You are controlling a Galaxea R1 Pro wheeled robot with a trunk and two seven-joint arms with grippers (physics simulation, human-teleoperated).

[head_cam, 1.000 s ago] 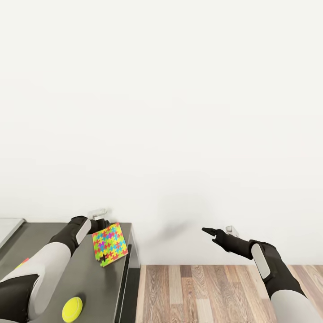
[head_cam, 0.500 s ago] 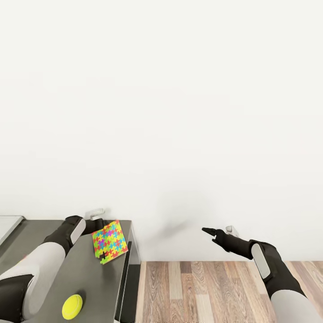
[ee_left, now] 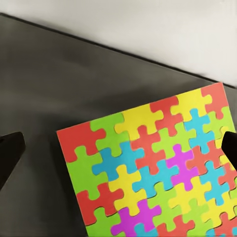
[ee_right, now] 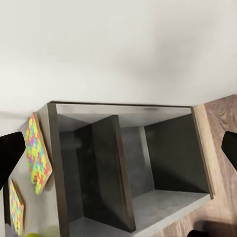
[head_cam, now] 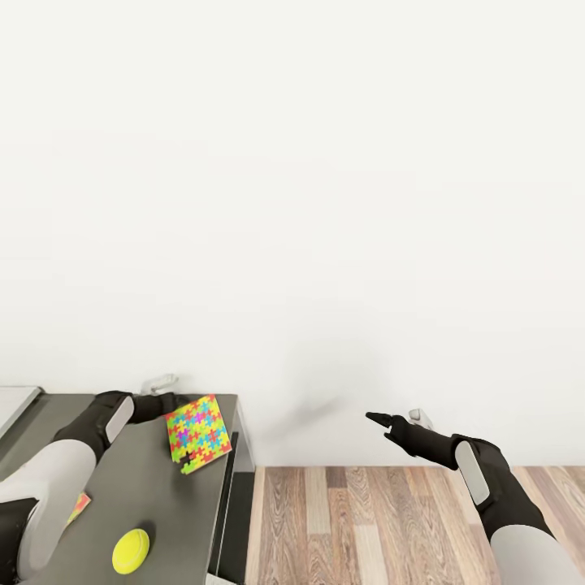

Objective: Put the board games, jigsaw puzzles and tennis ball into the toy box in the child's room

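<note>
Toy box corner, a light grey bin edge (head_cam: 16, 402), sits at the table's 9 o'clock edge in the head view. Long table with dark grey top (head_cam: 146, 487) carries everything else visible. Second flat multicoloured jigsaw sheet (head_cam: 79, 507) peeks out from under the left forearm, mostly hidden. Yellow-green tennis ball (head_cam: 131, 550) lies at 6 o'clock from the left end effector, well apart from it. Left end effector (head_cam: 166, 398) hovers just beside the far edge of the bright mosaic jigsaw puzzle sheet (head_cam: 195, 433); in the left wrist view its dark fingertips (ee_left: 10, 153) stand wide apart, one at each side of the puzzle (ee_left: 153, 168), nothing clamped.

Puzzle lies flat near the table's right end, close to the edge. It is nearly square, so no clear long axis; it sits slightly rotated, one edge roughly facing 6 o'clock, another roughly facing the wall at 12.

Risks, as a judgement: sheet is thin and flat on the surface, so fingers may skid over it without catching an edge; a sideways push could slide it off the near table end onto the wood plank floor (head_cam: 366, 520).

Right end effector (head_cam: 382, 420) hangs over the floor at 3 o'clock, well apart from the table; its fingers (ee_right: 10, 153) are spread and empty, facing the open dark grey compartments (ee_right: 148, 163) under the table.
</note>
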